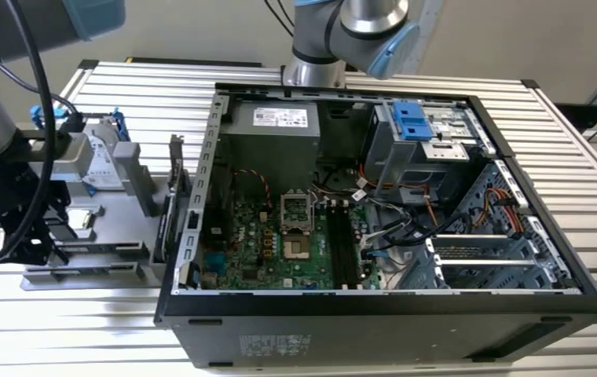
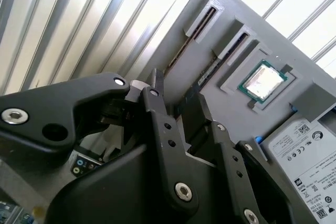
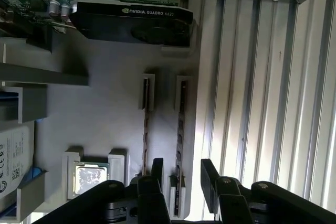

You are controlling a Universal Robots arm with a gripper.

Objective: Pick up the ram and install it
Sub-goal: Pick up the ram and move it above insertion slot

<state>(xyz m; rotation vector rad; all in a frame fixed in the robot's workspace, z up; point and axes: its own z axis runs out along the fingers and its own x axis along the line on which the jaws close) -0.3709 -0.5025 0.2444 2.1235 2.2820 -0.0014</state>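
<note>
Ram: a long, thin, dark green circuit-board stick (image 3: 181,129), standing on edge in a slot of the grey plastic parts tray (image 3: 105,119). Its slot is the one along the tray's edge, next to the bare table slats.
Gripper: the black two-finger gripper (image 3: 182,182) hangs right over one end of the ram.
Fingers: the black fingers (image 3: 157,174) are spread apart, one on each side of the ram. There is a gap on both sides and nothing is clamped.
Second stick: another dark memory stick (image 3: 146,129) sits in the next slot in from that edge, parallel and just beside the ram.
Processor: a square silver processor chip (image 3: 92,178) lies flat in its own recess, further in from the edge.
Graphics card: a black card (image 3: 131,22) rests at the tray's end opposite the gripper.
Computer: an open black desktop case (image 1: 382,330) lies on the ribbed aluminium table (image 1: 581,181), just beside the tray on the exterior view's right. Its green motherboard (image 1: 267,243) faces up.
</note>
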